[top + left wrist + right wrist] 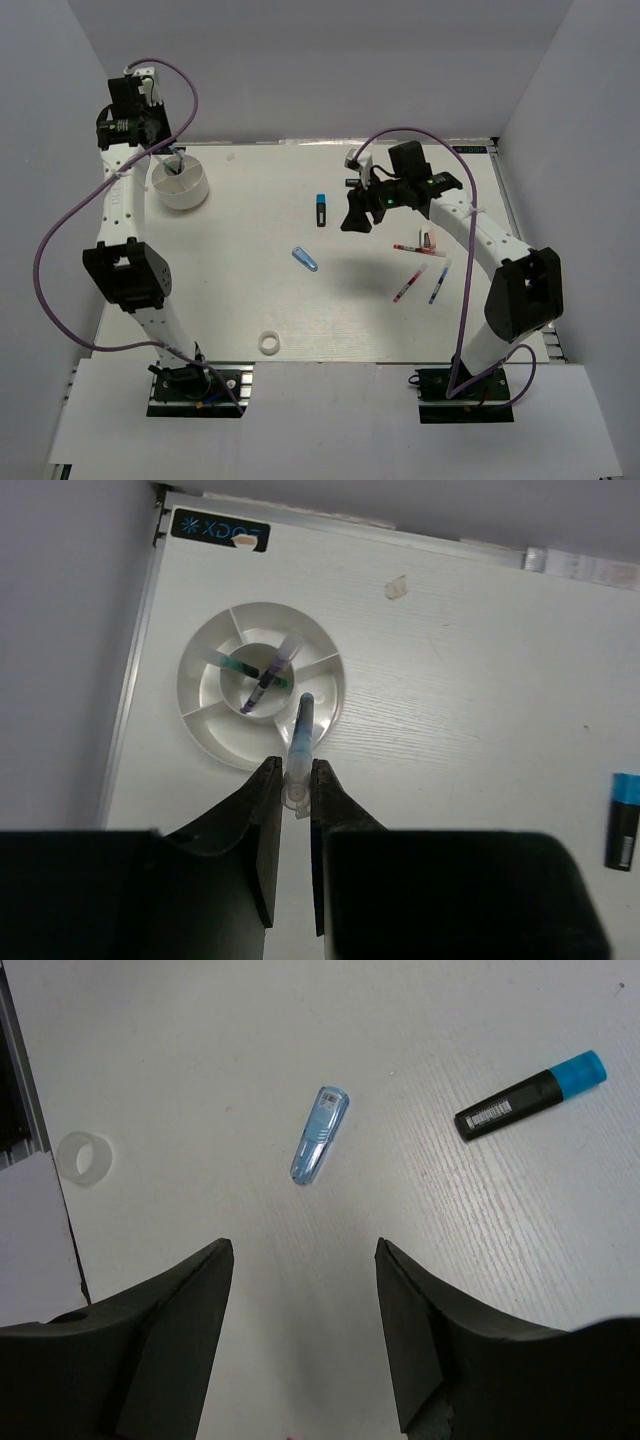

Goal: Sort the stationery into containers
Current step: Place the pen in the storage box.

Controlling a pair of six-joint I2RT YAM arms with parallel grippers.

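A pale pen [301, 735] with a blue tip hangs over the near rim of the white tub [205, 640], which sits in the worktop's [480, 680] far-left corner. The left fingers [262, 825] pinch the pen at its clear end. Two pens already lie across the tub's centre cup. Release looks like the step in hand: bring the tip well over a wedge compartment, lower it, then let go, or it may topple out over the rim. The right fingers [180, 1305] are spread wide above the blue tube [320, 1135], with a blue-ended marker [530, 1095] and a tape ring [82, 1157] nearby.
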